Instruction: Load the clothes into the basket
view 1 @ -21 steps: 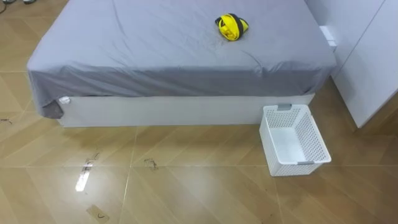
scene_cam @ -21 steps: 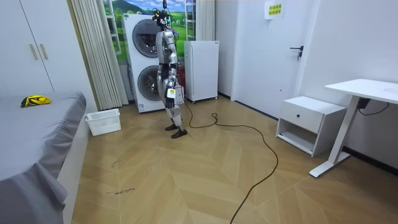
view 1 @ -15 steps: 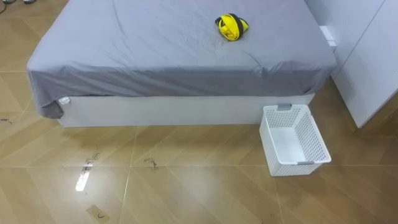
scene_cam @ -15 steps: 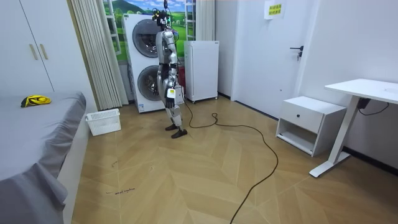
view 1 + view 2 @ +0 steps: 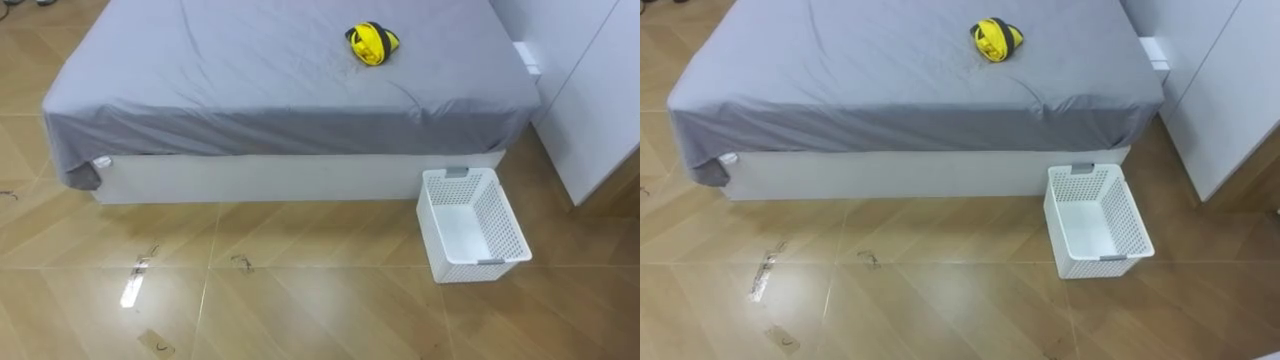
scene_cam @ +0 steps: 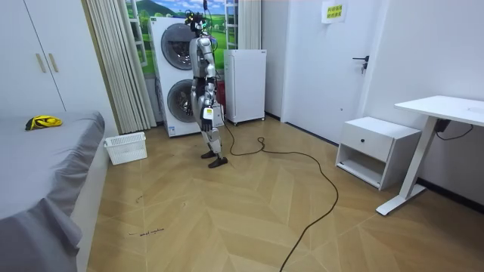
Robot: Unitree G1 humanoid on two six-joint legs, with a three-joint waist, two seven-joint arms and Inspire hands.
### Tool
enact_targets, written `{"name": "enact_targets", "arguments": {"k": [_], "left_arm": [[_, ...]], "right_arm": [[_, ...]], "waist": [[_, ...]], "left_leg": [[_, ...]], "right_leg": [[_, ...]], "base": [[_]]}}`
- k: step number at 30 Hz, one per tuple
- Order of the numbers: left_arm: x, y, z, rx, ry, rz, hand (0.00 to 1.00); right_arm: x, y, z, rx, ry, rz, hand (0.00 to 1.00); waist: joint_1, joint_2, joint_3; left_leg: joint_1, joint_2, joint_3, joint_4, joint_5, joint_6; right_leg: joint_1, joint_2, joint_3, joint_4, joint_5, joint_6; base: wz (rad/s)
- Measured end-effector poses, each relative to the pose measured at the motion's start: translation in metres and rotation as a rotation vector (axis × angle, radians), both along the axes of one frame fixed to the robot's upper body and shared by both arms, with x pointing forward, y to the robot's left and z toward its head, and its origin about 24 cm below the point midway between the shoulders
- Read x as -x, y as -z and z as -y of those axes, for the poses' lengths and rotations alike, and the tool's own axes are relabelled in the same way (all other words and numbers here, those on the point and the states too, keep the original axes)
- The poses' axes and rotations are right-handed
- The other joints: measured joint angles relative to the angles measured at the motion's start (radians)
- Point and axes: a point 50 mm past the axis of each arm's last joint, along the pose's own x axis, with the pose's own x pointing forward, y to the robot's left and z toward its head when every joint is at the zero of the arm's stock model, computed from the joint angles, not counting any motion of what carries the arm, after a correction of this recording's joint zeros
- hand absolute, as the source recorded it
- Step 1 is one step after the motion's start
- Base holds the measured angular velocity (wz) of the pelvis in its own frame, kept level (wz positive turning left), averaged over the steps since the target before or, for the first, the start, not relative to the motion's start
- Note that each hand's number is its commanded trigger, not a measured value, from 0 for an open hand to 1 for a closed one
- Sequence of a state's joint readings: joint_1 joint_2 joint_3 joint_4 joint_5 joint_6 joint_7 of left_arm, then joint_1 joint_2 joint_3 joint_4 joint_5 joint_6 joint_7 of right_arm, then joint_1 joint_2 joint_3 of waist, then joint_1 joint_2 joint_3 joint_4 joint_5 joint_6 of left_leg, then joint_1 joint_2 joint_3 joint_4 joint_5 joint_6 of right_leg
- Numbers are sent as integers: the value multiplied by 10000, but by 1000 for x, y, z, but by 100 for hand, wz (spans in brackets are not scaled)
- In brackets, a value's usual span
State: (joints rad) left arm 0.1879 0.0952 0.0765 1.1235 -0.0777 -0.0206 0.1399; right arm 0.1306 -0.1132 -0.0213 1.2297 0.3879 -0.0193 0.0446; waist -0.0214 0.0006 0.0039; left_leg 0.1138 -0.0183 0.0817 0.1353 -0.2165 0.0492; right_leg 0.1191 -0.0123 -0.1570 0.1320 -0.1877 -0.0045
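Yellow clothes point(image 5: 371, 43): on grey bed point(image 5: 250, 90), one o'clock. White basket point(image 5: 470, 225): on floor, four o'clock, beside bed's corner. Left hand point(image 6: 206, 113): at robot's side, grip cannot be told.

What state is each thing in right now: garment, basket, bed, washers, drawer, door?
Grey-sheeted bed: made, sheet draping over its edge.
White perforated plastic basket: upright on the floor beside the bed, empty.
Crumpled yellow-and-black garment: bunched up on the bed, not in the basket.
Stacked white washing machines: round doors shut.
White nightstand drawer: closed.
White room door: closed.
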Motion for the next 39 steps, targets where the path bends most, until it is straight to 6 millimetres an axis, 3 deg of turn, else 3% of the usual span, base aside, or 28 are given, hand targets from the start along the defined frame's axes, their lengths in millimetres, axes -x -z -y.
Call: {"name": "enact_targets", "arguments": {"k": [7,10,11,12,14,16,18,20,22,24,25,26,27,28,29,30,31,32,33,34,35,36,37,38,39], "left_arm": [[0,0,0,28,-116,-3,0],[1,0,0,99,-508,54,0],[1,0,-2,100,-611,93,0],[1,0,-3,109,-683,98,0],[2,-1,-7,94,-937,172,0],[0,-2,-10,154,-1361,389,0],[-2,-4,-16,52,-1782,659,0],[0,-4,-15,180,-2020,744,0],[8,-3,-12,319,-2304,590,0],[27,-2,-11,203,-2667,176,0],[31,-2,-11,181,-2707,79,0],[34,-1,-9,201,-2748,-43,0],[33,-1,-7,306,-2714,0,0],[31,0,-6,351,-2689,63,0],[26,0,-5,397,-2643,218,0],[20,-1,-5,390,-2600,428,0],[17,-1,-5,404,-2579,533,0],[12,-1,-6,424,-2517,722,0],[10,-2,-8,398,-2482,833,0],[9,-2,-9,355,-2469,881,0],[6,-3,-10,315,-2422,983,0],[0,-4,-9,308,-2320,1161,0],[-2,-4,-8,290,-2147,1225,0],[-10,-5,-7,264,-1998,1440,0],[-16,-6,-7,199,-1782,1548,0]], "right_arm": [[0,0,0,-3,-23,-1,0],[-3,0,0,12,-170,36,0],[-5,0,0,21,-240,66,0],[-5,0,0,14,-257,78,0],[-6,0,-1,-91,-279,129,0],[-3,0,-1,-166,-279,81,0],[-2,0,1,-157,-199,37,0],[-1,-1,4,-57,-45,22,0],[-1,-1,5,9,8,1,0],[1,0,3,-45,-171,-123,0],[1,0,2,-68,-271,-184,0],[2,0,1,-97,-368,-282,0],[2,0,2,-73,-362,-282,0],[1,0,2,-49,-353,-255,0],[0,0,3,32,-366,-240,0],[0,0,4,68,-379,-244,0],[0,-1,5,101,-301,-168,0],[1,-1,7,181,-132,-36,0],[3,-2,7,223,28,0,0],[1,-2,8,256,34,60,0],[6,-3,8,342,87,86,0],[8,-3,9,459,178,150,0],[6,-4,10,510,225,232,0],[-2,-5,11,588,202,468,0],[-13,-7,10,604,128,826,0]], "waist": [[-2,-5,-7],[12,-10,19],[29,-32,-6],[63,-71,46],[197,-137,12],[285,-195,-6],[243,-248,99],[183,-286,95],[284,-343,70],[410,-248,101],[427,-254,101],[461,-306,117],[466,-411,74],[480,-443,57],[439,-627,-39],[492,-832,-33],[506,-836,-9],[510,-774,9],[537,-713,6],[529,-673,-2],[481,-625,-5],[454,-515,-13],[464,-409,-20],[540,-250,-29],[535,-76,4]], "left_leg": [[3,17,8,37,-19,-11],[-194,105,66,596,-302,-63],[-333,157,94,961,-474,-92],[-508,235,137,1412,-693,-151],[-935,325,271,2405,-863,-278],[-1479,543,720,3678,-860,-285],[-2920,839,713,6116,-677,-315],[-3661,557,698,5383,-719,-285],[-4442,334,775,3732,-271,-528],[-5033,481,788,1507,1033,-649],[-5058,519,786,1153,1352,-636],[-5121,511,795,862,2127,-539],[-5234,332,844,1022,2843,-316],[-5315,190,887,1208,3004,-161],[-5496,-26,1104,1831,2897,220],[-5651,-202,1389,2571,2246,320],[-5667,-283,1421,2893,1950,322],[-5585,-270,1604,3500,1361,391],[-5289,-293,1714,3841,809,441],[-5035,-327,1770,3863,577,470],[-4445,-412,1854,3731,212,538],[-3740,-495,1857,3391,-90,603],[-3415,-502,1818,3177,-191,631],[-2864,-481,1678,2732,-371,642],[-2313,-467,1323,2288,-354,575]], "right_leg": [[-64,-3,-7,83,-45,-29],[-257,8,-68,479,-272,-80],[-386,18,-68,802,-447,-116],[-534,31,-82,1123,-660,-175],[-698,7,-63,1497,-971,-273],[-648,15,-45,1508,-1101,-453],[-376,124,-34,1512,-1232,-599],[-210,11,129,1497,-1396,-617],[-117,-136,218,1485,-1575,-546],[238,-206,290,1430,-1928,-478],[346,-233,376,1427,-2046,-438],[572,-344,536,1403,-2294,-324],[649,-593,597,1392,-2489,-94],[698,-732,627,1363,-2587,8],[785,-1043,715,1239,-2699,204],[865,-1376,698,1263,-2738,352],[966,-1484,620,1361,-2654,500],[964,-1688,453,2012,-2479,766],[717,-1891,513,3237,-2178,868],[568,-1991,496,3904,-1875,899],[304,-2146,424,5273,-840,878],[-57,-2249,398,6467,703,756],[-272,-2267,384,6936,1389,693],[-977,-2150,403,7883,1173,425],[-1783,-1816,142,8493,122,162]], "base": [[0],[-3],[-5],[-7],[-5],[4],[32],[24],[-10],[-40],[-45],[-31],[-22],[-12],[-18],[-19],[-21],[-18],[-17],[-5],[16],[18],[0],[-18],[-16]]}}
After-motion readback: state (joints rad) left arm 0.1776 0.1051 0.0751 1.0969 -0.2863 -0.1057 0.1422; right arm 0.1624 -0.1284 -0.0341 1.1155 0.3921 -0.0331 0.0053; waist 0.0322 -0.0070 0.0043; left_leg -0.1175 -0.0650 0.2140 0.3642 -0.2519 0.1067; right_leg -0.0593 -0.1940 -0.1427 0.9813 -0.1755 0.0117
